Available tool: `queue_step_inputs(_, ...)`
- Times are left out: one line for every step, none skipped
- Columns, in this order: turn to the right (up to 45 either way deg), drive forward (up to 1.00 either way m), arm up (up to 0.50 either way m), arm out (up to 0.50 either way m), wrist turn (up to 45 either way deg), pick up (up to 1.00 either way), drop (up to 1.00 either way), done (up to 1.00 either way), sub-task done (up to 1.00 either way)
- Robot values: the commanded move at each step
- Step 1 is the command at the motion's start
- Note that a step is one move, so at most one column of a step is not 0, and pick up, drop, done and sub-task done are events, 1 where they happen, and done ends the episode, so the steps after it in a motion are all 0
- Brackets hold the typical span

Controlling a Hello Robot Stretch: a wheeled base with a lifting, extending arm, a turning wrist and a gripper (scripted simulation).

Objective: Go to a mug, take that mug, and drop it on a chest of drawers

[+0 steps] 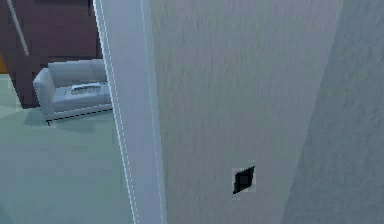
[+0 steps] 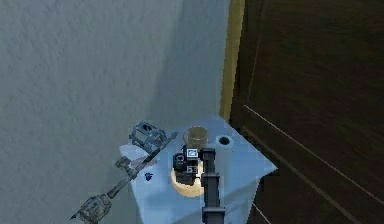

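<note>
One arm (image 2: 212,195) reaches over the table (image 2: 255,165), lower middle of the frame, with the gripper (image 2: 181,165) near a tan cylinder (image 2: 197,135) that is likely the mug, presumably to take it. I cannot tell the gripper's state or whether it holds anything.

Cluttered table (image 2: 255,170) seemingly hemmed by wall (image 2: 90,70), door (image 2: 310,80).

My arm (image 2: 212,195) runs back from my gripper (image 2: 183,166) as a dark square bar, down to the bottom edge of the arm side view. Just right of the gripper, at the arm's far end, sit two small white squares (image 2: 190,155) (each with black marks). I cannot tell whether the gripper holds anything.
</note>
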Motion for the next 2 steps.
queue_step_inputs(0.0,0.0,0.1,0.0,0.0,0.0,0.0,0.0,0.0)
queue_step_inputs(0.0,0.0,0.2,0.0,0.0,0.0,0.0,0.0,0.0)
